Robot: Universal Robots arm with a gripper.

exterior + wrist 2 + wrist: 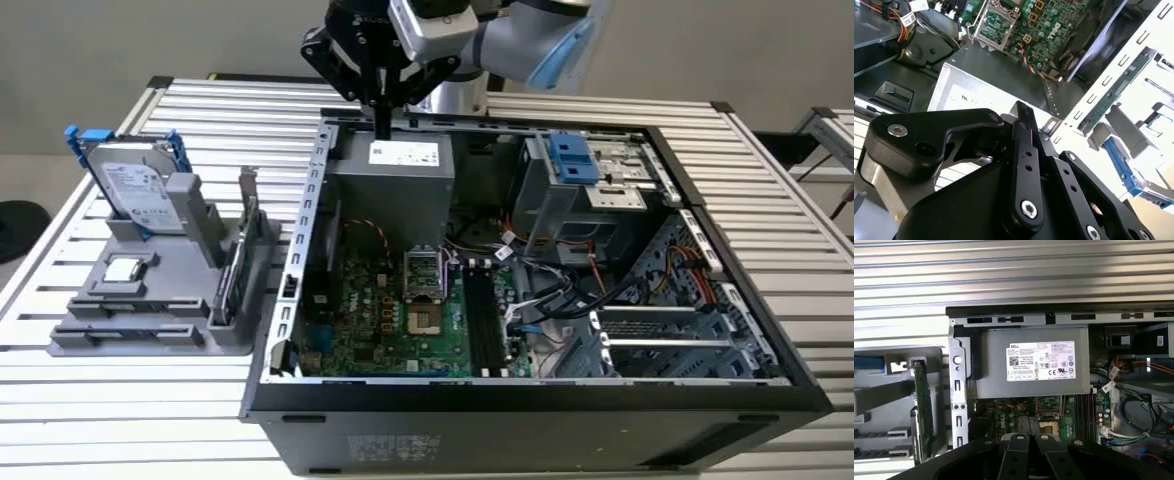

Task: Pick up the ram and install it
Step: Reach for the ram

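The ram [922, 410] is a long, narrow green stick standing on edge in the grey holder [147, 335] beside the computer case; it also shows as the ram [1114, 92] and, dark and thin, as the ram [224, 280]. My gripper [384, 128] hangs shut and holds nothing, over the rear edge of the open case above the grey power supply [390, 170]. It is well apart from the ram, toward the exterior view's right of it. The black finger links [1021, 150] fill the near part of both wrist views. The motherboard's black slots [483, 322] lie inside the case.
The holder also carries a hard drive [134, 190], a small square silver chip [123, 268] and an upright card with a metal bracket [248, 205]. In the case are the motherboard [387, 320], loose cables [561, 295] and a drive cage [594, 175]. The slatted table [120, 400] surrounds everything.
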